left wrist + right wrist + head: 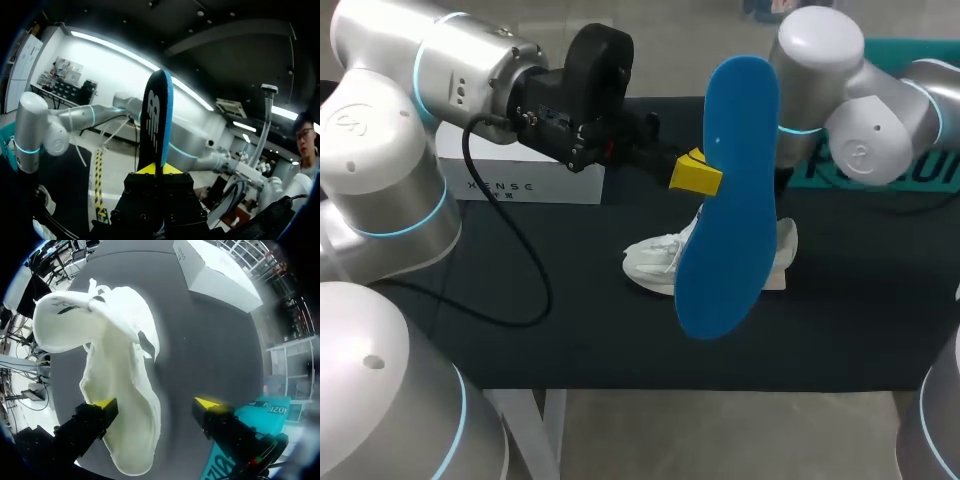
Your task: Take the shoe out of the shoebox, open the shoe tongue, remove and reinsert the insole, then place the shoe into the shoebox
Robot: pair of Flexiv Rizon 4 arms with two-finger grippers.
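My left gripper [695, 176] is shut on the edge of a blue insole [730, 200] and holds it upright above the table. In the left wrist view the insole [156, 120] stands on edge between the yellow tips of the left gripper [160, 169], its black printed side showing. The white shoe [658, 262] lies on the black table, partly hidden behind the insole. My right gripper [156, 404] hangs open just over the shoe [120, 365], one fingertip [105, 404] at the shoe's side. The insole hides it in the head view.
A white shoebox [520, 182] sits at the back left under my left arm, also seen ahead of the right gripper [215, 270]. A teal box part [910, 172] lies at the back right. A black cable [510, 260] loops over the table [570, 340].
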